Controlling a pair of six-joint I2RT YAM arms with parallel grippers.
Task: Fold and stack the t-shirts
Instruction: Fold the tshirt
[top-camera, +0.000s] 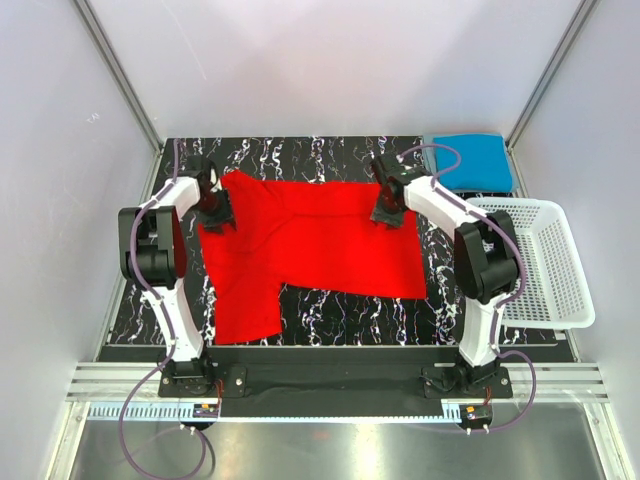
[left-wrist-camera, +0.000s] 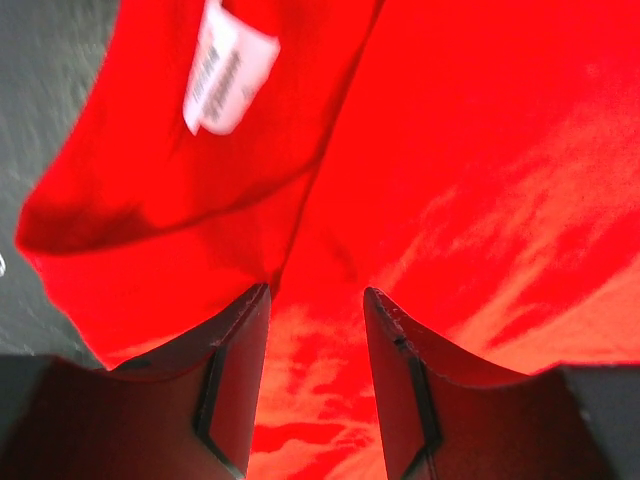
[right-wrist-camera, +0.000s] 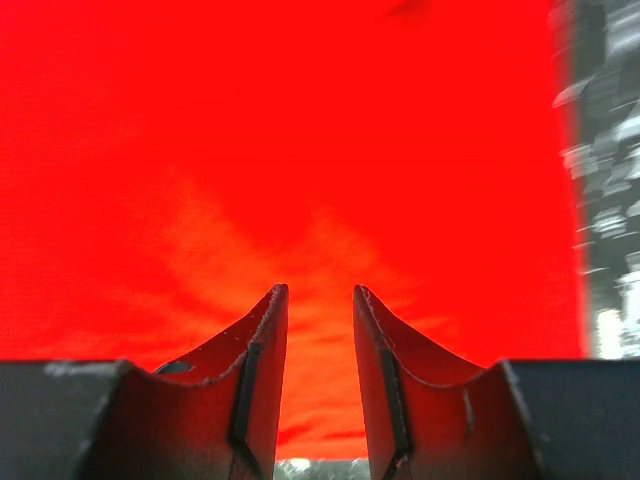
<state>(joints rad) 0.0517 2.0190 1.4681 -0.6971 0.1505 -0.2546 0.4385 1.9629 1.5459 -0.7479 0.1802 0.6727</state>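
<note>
Red t-shirt, blurred white tag, left claw seemingly parted

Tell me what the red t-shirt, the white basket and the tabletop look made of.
The bright red t-shirt looks like soft matte cloth, since it wrinkles and folds. The white mesh basket is probably moulded plastic, given its rigid gridded walls. The black white-veined tabletop is marble-patterned, perhaps printed laminate.

White tag on red t-shirt: illegible.

Mesh basket close at right
</note>
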